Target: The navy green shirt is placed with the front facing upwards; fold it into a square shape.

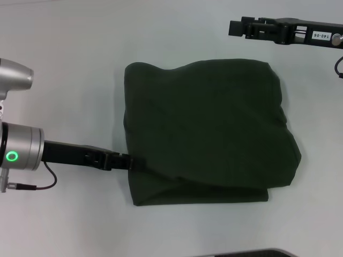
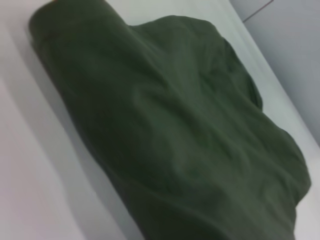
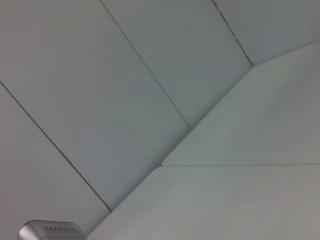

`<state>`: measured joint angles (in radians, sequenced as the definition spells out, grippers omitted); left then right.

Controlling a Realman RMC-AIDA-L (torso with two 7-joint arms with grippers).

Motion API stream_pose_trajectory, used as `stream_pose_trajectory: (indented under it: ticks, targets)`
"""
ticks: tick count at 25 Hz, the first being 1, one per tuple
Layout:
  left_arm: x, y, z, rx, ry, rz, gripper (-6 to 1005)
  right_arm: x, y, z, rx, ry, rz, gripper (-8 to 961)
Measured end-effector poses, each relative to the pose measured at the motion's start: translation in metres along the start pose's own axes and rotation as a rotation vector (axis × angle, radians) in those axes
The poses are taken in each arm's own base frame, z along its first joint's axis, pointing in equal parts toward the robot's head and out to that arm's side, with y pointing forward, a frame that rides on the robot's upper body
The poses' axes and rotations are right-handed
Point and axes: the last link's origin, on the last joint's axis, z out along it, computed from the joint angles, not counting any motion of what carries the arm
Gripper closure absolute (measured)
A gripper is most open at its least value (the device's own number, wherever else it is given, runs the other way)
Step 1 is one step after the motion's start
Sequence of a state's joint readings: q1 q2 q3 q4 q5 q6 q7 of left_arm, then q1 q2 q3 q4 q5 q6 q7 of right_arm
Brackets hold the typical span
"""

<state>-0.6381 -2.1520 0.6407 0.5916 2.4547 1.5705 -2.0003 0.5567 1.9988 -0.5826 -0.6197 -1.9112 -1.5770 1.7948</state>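
Navy green shirt [image 1: 209,131], folded square.

The shirt [image 1: 209,134] is soft, matt dark green cloth with gentle creases and rounded folds, and no sheen anywhere; up close in the left wrist view [image 2: 170,135] its weave looks fine and even. The table [image 1: 64,225] under it is a smooth, pale surface with a dull finish. The left arm [image 1: 21,147] has a brushed silver metal sleeve, while its gripper [image 1: 126,161] and the right gripper [image 1: 238,28] are matt black plastic.
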Motion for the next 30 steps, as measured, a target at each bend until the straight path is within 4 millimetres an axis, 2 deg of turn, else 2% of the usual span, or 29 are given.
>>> stream_pose_trajectory:
  ticks: [8, 13, 20, 30]
  targets:
    - [0.002, -0.003, 0.002, 0.029, 0.002, 0.009, 683, 0.002, 0.0, 0.0, 0.001, 0.0, 0.004, 69]
    - [0.002, -0.004, 0.001, 0.036, 0.004, 0.009, 907, 0.003, 0.0, 0.0, 0.001, 0.0, 0.006, 70]
    - [-0.002, -0.007, -0.003, 0.045, 0.008, 0.003, 949, 0.005, 0.003, 0.001, -0.016, 0.014, -0.005, 68]
    - [-0.011, -0.015, -0.023, 0.081, 0.034, -0.006, 954, 0.005, 0.004, 0.002, -0.026, 0.02, -0.009, 70]
